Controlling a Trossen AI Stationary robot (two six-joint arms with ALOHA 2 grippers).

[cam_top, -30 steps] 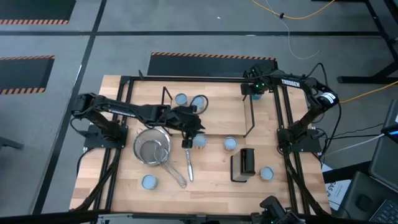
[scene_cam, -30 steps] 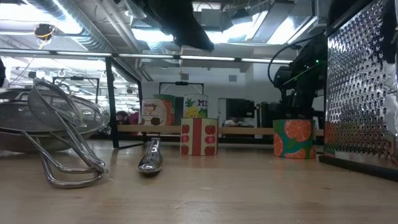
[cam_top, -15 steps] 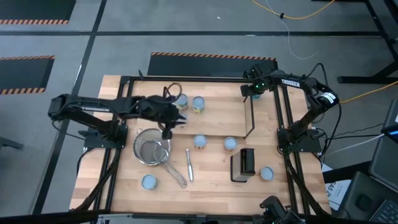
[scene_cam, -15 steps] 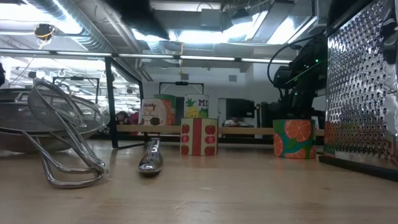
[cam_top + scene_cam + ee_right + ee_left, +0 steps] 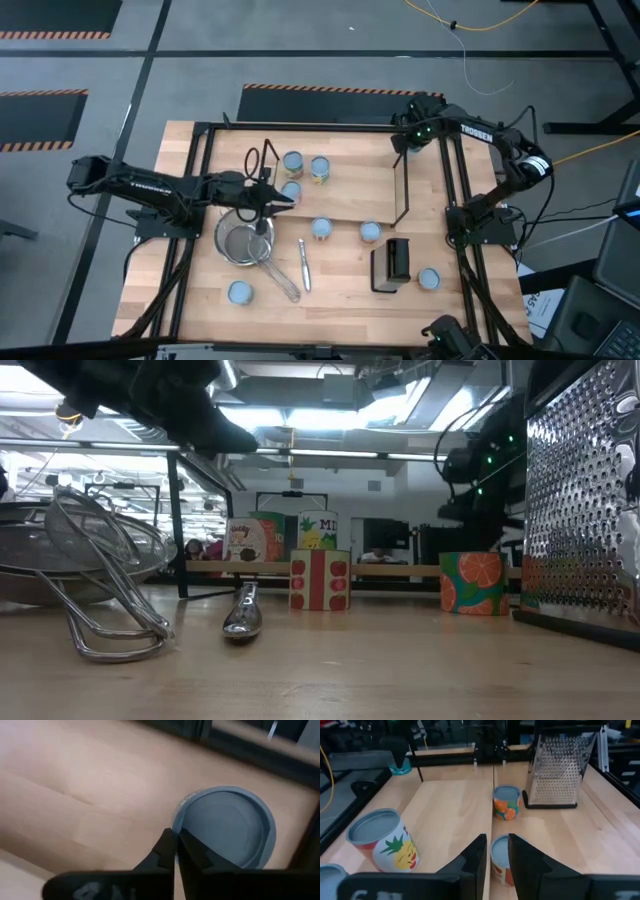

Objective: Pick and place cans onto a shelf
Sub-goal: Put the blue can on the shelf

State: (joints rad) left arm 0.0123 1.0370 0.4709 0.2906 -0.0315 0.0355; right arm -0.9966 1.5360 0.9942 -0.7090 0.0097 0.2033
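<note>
White "TROSSEN" lettering on my right arm [image 5: 478, 130]. Letters "MI" on the pineapple can [image 5: 316, 532], the rest hidden. Nothing else legible.

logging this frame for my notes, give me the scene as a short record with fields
left gripper: above the strainer, jaws a little apart, holding nothing
right gripper: at the table's far right corner, jaws shut on the rim of a can, holding it up
shelf: light-wood board with black wire ends
cans on shelf: three, close together near its left end
cans on table
other items: spoon, grater
</note>
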